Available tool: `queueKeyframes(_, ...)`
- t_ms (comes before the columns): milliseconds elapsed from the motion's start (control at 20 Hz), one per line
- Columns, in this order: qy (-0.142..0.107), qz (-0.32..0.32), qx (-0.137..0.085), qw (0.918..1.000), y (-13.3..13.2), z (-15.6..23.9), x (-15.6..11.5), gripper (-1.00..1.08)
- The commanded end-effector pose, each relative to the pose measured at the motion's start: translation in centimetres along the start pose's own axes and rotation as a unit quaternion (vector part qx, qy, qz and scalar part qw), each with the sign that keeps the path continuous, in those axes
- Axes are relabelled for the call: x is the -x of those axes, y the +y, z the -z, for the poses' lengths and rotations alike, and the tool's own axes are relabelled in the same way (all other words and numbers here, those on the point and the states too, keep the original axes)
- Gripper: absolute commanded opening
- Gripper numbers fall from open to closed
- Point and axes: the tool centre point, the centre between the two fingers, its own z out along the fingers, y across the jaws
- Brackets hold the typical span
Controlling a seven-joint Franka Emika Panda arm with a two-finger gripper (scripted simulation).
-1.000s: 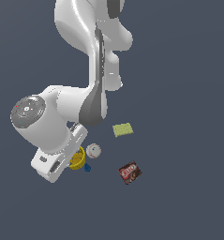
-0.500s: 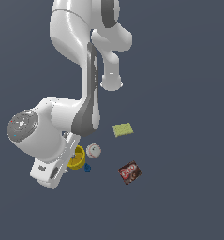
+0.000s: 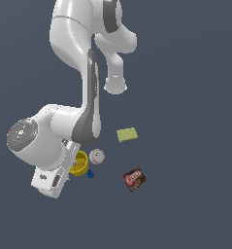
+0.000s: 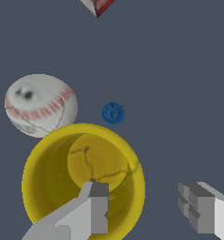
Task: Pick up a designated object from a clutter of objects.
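The end effector is spread open over the thick-walled bright yellow round cup, which sits just beside the white red-stitched baseball. 1 finger is inside the hollow, 1 outside; best to descend straight, then pinch the wall.

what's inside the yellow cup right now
In the wrist view the yellow cup looks empty: its bare, cracked-looking floor shows. One finger of the gripper covers part of the near wall and rim, so that patch is hidden. The baseball sits outside.
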Motion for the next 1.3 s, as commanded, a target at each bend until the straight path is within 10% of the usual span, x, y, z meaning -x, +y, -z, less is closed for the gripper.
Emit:
queueKeyframes(0,0.0,0.0,0.0,1.0,0.0,0.0,0.0,0.28)
queueKeyframes(500,0.0,0.002,0.0,1.0,0.0,-3.0,0.0,0.28)
queueKeyframes(550,0.0,0.002,0.0,1.0,0.0,-3.0,0.0,-1.0)
queueKeyframes(1250,0.0,0.002,0.001,1.0,-0.2,-2.7,-0.2,-1.0)
